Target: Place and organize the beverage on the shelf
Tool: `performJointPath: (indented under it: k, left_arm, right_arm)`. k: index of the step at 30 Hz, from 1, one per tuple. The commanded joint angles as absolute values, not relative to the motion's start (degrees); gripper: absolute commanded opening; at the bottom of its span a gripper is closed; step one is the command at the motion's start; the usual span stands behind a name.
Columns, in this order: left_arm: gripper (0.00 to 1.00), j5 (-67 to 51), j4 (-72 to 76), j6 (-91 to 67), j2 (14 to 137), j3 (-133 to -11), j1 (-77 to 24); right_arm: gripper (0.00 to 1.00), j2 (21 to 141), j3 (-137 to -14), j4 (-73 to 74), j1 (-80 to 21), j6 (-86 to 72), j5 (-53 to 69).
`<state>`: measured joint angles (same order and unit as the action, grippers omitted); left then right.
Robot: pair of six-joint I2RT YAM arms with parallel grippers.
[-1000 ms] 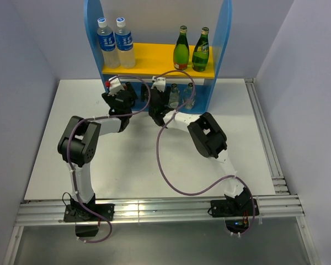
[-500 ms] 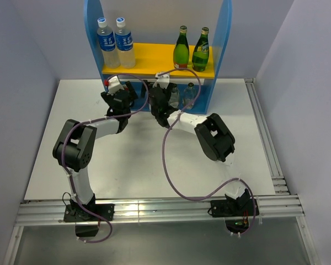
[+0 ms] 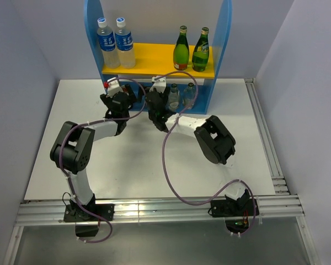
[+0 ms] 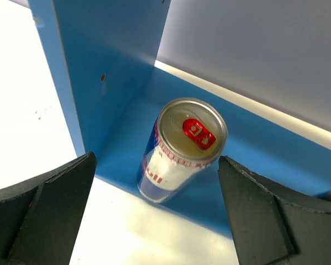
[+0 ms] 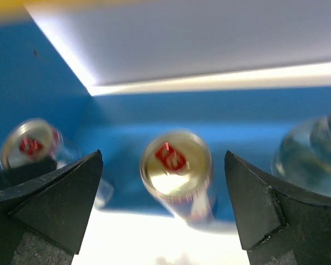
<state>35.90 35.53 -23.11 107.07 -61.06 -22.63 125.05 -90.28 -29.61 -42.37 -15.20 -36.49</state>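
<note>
The blue shelf [image 3: 220, 49] has a yellow upper board [image 3: 154, 58] with two green bottles [image 3: 181, 48] at its right end. Two small clear bottles [image 3: 174, 95] stand under the board at the right; one shows in the right wrist view [image 5: 314, 160]. One silver-blue-red can [image 4: 179, 152] stands upright in the lower left corner against the side panel. My left gripper [image 4: 157, 221] is open just in front of it, not touching. A second can [image 5: 176, 168] stands to its right, with my open right gripper [image 5: 163, 215] in front of it. Both grippers [image 3: 118, 91] [image 3: 156, 94] are at the lower opening.
Two taller clear bottles with blue labels [image 3: 115, 43] stand at the left end of the yellow board. The first can also shows at the left of the right wrist view [image 5: 30, 143]. The shelf's left panel [image 4: 94, 66] is close beside my left gripper. White table [image 3: 127, 160] lies in front.
Both wrists have stayed at the shelf's lower opening. The right wrist has shifted a little to the left, and both elbows have swung to new positions.
</note>
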Motion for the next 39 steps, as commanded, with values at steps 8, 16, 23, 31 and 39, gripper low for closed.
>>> performJointPath:
  k: [8,16,23,31,39]
  left_arm:
    - [0.99,25.85,38.32,-21.01,95.63,-54.32,-23.47]
    - [0.99,16.62,37.79,-17.84,92.73,-52.04,-25.05]
    - [0.99,13.01,40.34,-18.02,98.43,-52.29,-27.07]
    - [0.99,12.30,40.87,-17.75,105.90,-57.65,-29.18]
    - [0.99,12.57,38.76,-17.40,112.23,-65.20,-31.29]
  right_arm:
    - [1.00,111.72,-78.23,-37.88,-46.23,-12.92,-41.92]
    - [1.00,100.14,-70.50,-36.65,-47.99,-13.26,-47.63]
    - [1.00,85.20,-57.33,-31.82,-48.25,-19.42,-50.80]
    - [1.00,70.16,-45.90,-25.76,-48.69,-21.71,-52.73]
    - [1.00,63.02,-40.70,-19.70,-48.52,-24.87,-52.82]
